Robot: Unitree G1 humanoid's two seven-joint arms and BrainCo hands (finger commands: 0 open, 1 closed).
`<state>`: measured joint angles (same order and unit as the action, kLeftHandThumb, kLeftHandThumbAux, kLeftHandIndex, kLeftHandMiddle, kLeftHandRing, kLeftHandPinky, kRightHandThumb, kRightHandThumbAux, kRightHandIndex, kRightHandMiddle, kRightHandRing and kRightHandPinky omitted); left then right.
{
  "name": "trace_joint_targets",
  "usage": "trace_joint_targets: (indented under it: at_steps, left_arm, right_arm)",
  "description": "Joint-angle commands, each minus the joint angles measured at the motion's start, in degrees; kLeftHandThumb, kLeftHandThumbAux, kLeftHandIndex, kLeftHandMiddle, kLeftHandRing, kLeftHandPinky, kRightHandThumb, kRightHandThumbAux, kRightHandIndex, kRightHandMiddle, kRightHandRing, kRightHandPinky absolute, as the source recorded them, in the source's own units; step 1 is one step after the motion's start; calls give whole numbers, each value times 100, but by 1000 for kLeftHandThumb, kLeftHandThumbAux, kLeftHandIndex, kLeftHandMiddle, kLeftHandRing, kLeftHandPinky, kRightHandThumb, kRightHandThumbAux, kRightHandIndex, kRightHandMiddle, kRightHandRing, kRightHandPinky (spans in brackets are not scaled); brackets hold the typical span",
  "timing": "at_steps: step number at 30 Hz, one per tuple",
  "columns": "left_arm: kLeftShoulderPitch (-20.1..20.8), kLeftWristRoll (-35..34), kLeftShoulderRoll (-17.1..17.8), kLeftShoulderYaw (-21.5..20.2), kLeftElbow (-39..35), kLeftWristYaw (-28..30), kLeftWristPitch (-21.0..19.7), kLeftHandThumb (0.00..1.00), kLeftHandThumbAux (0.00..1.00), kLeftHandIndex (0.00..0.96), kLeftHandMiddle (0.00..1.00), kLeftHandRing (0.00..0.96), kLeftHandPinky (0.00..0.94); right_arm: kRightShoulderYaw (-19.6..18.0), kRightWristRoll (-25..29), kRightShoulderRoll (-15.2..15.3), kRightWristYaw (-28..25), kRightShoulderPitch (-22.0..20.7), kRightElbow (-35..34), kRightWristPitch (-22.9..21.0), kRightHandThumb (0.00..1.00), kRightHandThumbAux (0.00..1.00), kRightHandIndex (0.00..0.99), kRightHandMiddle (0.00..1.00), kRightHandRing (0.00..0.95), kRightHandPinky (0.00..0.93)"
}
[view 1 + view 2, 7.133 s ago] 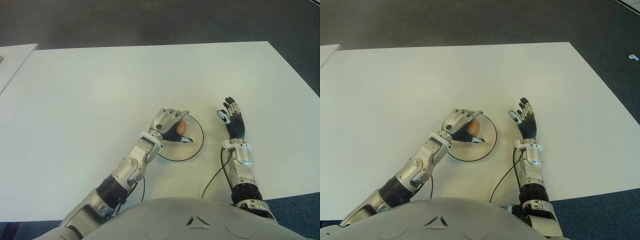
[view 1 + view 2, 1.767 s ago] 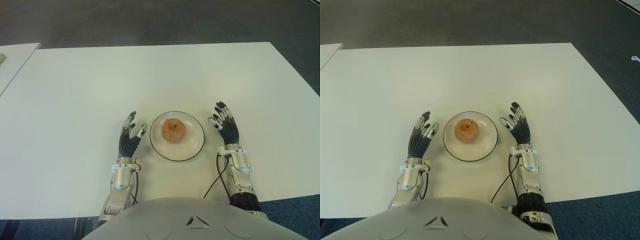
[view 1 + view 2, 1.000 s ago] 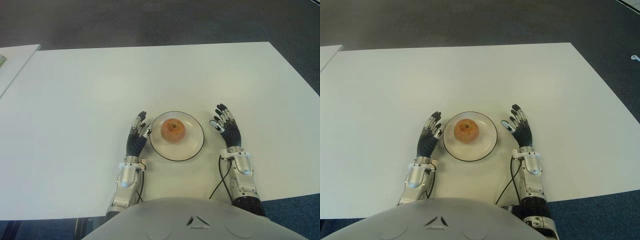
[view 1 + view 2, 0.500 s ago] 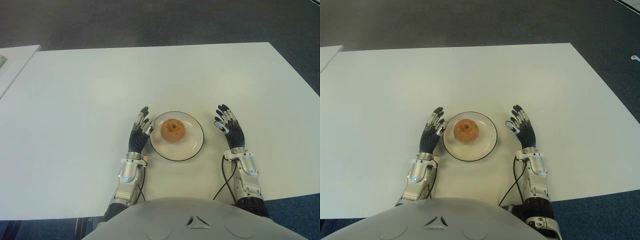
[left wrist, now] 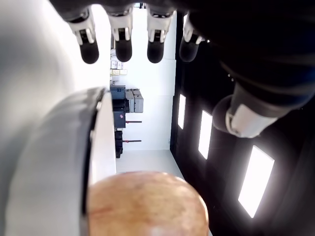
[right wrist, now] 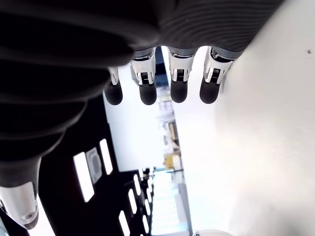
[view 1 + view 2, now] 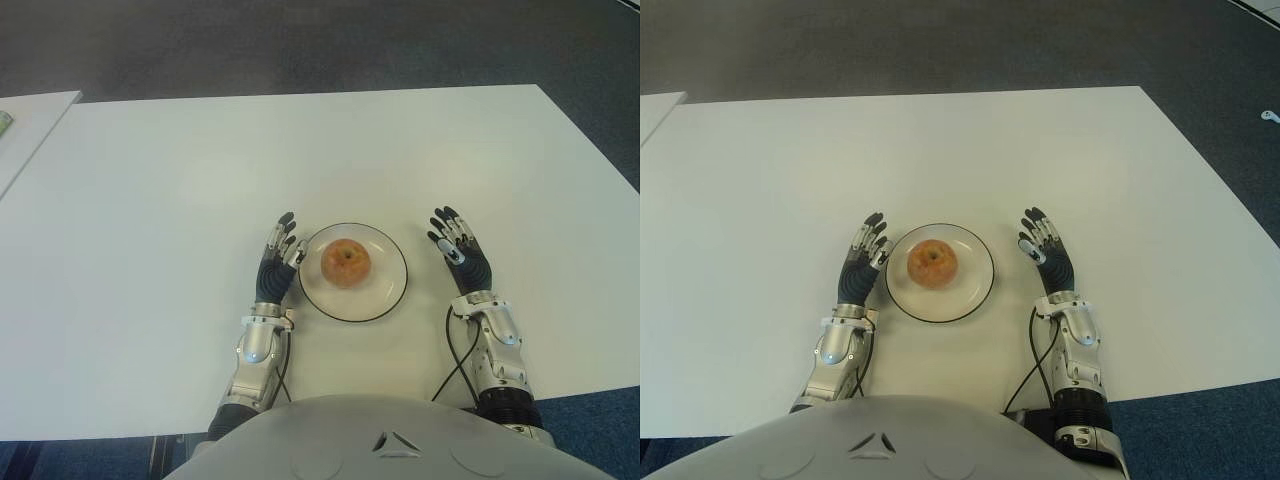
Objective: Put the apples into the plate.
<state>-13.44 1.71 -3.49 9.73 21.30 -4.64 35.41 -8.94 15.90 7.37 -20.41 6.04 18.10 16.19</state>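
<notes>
Between both hands, apple (image 7: 346, 263) on plate (image 7: 385, 297)

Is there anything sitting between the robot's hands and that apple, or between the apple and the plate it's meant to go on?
Nothing visible is in the way. The apple already sits on the plate. The left hand is open beside the plate's left edge, the right hand open to its right, with only bare table between.

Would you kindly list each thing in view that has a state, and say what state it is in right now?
apple: lying in the plate, stem end up, held by neither hand.
plate: flat on the table, holding the apple.
left hand: open, empty, just left of the plate.
right hand: open, empty, right of the plate, apart from it.
table: bearing the plate.
</notes>
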Motion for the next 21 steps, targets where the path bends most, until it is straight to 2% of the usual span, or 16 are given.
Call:
trace_joint_targets:
  at_steps: [1,7,12,21]
  left_arm:
    - [-385,-160,-438,-58,618,-110,129,110,522,94,94,81,108]
    - [-437,-23,-530,-36,576,-418,360,111,536,125,133,117,153]
    - [-520,-34,-557,64,464,-512,398,102,539,142,153,133,165]
    - [-658,115,-594,161,229,-799,308,84,570,153,169,145,164]
  right_arm:
    - [48,-10,-76,-93,118,352,-152,204,586,13,14,0,1]
    - [121,-228,-76,-104,144,418,151,182,577,21,25,0,0]
    - [195,-308,-94,-81,280,246,285,171,575,24,27,0,0]
    - [262,-286,-47,-56,525,-284,102,170,597,11,7,0,0]
